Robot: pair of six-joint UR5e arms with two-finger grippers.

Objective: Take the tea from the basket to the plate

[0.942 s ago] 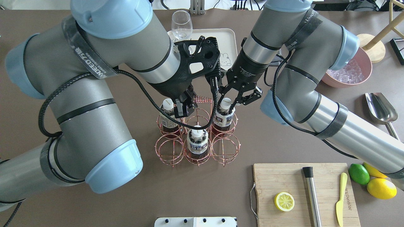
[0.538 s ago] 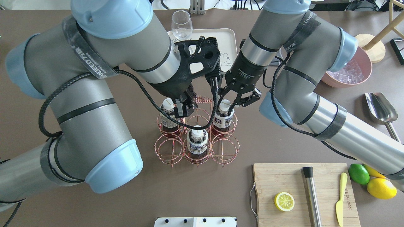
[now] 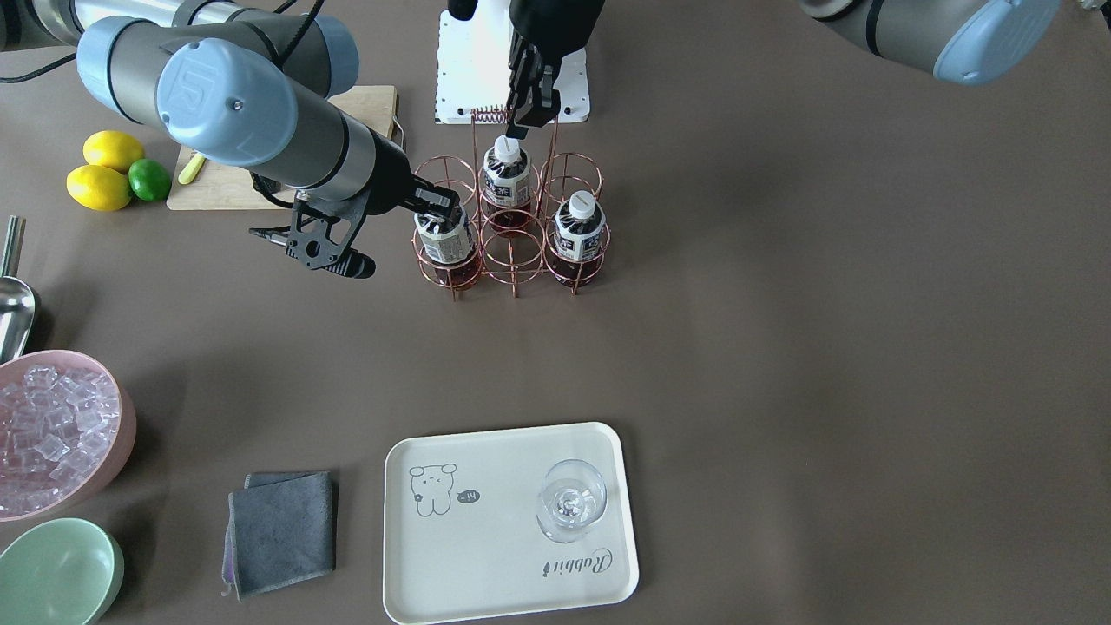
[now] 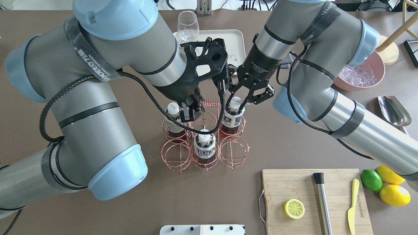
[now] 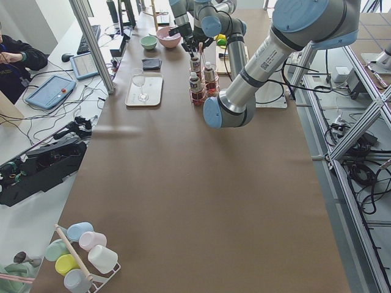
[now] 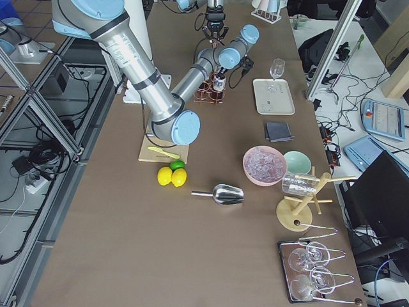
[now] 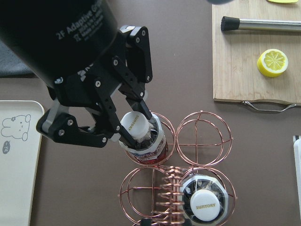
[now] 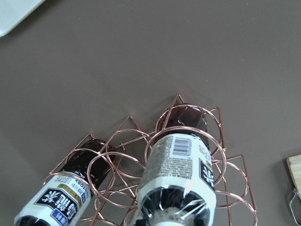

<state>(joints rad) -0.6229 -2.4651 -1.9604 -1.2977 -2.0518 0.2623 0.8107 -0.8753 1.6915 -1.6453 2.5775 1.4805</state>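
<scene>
My right gripper (image 4: pixel 235 103) is shut on the white cap of a tea bottle (image 4: pixel 233 118). The bottle stands in the back right cell of the copper wire basket (image 4: pixel 233 153), raised a little, its base still inside the ring (image 8: pixel 183 117). The left wrist view shows the fingers (image 7: pixel 143 110) around the cap. Two more tea bottles (image 4: pixel 204 147) (image 4: pixel 173 119) stand in other cells. My left gripper (image 4: pixel 188 112) is shut on the basket's handle beside its coil (image 3: pixel 490 111). The cream plate (image 3: pixel 503 555) lies beyond the basket, with a stemmed glass (image 3: pixel 568 503) on it.
A wooden cutting board (image 4: pixel 294 182) with a lemon half, a muddler and a yellow knife lies front right, with lemons and a lime (image 4: pixel 371 179) beside it. A pink bowl of ice (image 4: pixel 359 75) and a metal scoop (image 4: pixel 393 111) are at the right. A grey cloth (image 3: pixel 279 531) and a green bowl (image 3: pixel 56 569) lie near the plate.
My right gripper has risen and shifted slightly back with the tea bottle, which now sits higher in its cell. The left arm and the basket have barely moved.
</scene>
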